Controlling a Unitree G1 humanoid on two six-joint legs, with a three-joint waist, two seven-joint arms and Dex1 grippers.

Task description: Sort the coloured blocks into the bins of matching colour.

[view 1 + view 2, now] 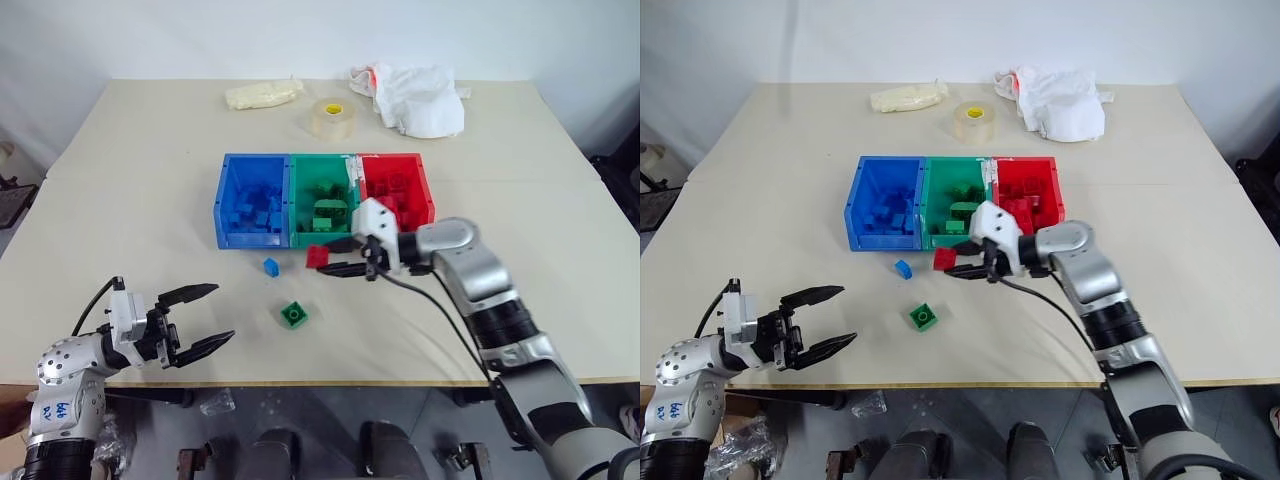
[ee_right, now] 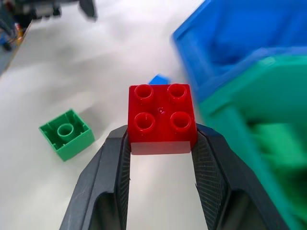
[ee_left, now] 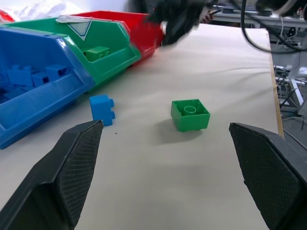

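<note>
My right gripper [image 1: 336,258] is shut on a red block [image 2: 162,118], held just above the table in front of the green bin [image 1: 322,172]. The blue bin [image 1: 222,200], green bin and red bin [image 1: 425,190] stand joined in a row mid-table, each holding several blocks of its own colour. A small blue block [image 1: 271,266] lies on the table in front of the blue bin. A green block [image 1: 294,314] lies upside down nearer to me. My left gripper [image 1: 205,316] is open near the front left edge, its fingers empty and pointing toward the green block [image 3: 190,114].
A clear tape roll [image 1: 332,118], a pale yellow bag [image 1: 262,94] and a crumpled white cloth [image 1: 420,98] lie at the back of the table. The table's front edge [image 1: 350,382] runs just below my left gripper.
</note>
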